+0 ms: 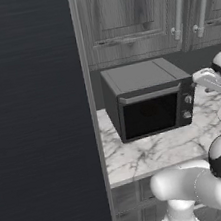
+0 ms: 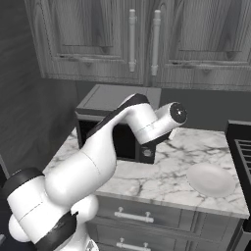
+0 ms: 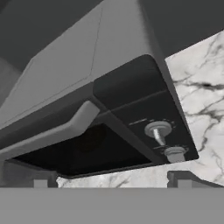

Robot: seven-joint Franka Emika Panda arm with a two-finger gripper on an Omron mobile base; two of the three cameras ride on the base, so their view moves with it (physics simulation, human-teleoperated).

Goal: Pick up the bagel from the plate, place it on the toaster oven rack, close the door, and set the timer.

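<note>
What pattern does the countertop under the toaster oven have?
The countertop is white marble with grey veining, clearest in the left base view, around the toaster oven.

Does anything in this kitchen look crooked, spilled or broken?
Nothing stands out. The grey metal toaster oven sits square on the white marble counter, its dark glass door shut. The round white plate lies flat and bare beside it. The open gripper hovers before the oven's silver knobs.
</note>
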